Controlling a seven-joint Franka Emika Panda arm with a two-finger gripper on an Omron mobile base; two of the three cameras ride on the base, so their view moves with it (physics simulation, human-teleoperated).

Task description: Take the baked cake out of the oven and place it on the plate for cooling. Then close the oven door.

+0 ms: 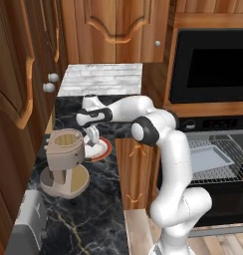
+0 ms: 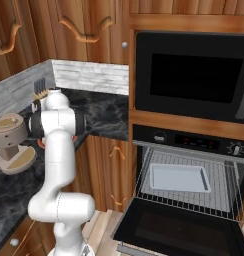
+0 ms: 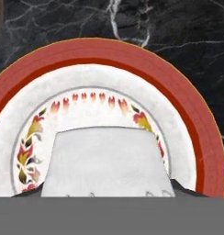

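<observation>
The arm reaches left over the dark marble counter (image 1: 93, 219), its gripper (image 1: 92, 135) pointing down just above the plate (image 1: 104, 149). The plate sits near the counter's front edge, close beside a beige stand mixer (image 1: 64, 162); a grey toaster (image 1: 29, 224) stands well apart at the near corner. In the hand view the red-orange rim (image 3: 187, 105) curves across the marble, and a pale grey block covers the plate's centre. Whether the jaws stand apart or closed cannot be told, and the baked cake cannot be made out. To the right, the oven (image 2: 194, 142) stands with its oven door (image 2: 179, 230) dropped flat, projecting into the floor space. A pale tray (image 2: 178, 177) lies on the wire rack (image 2: 219, 192).
</observation>
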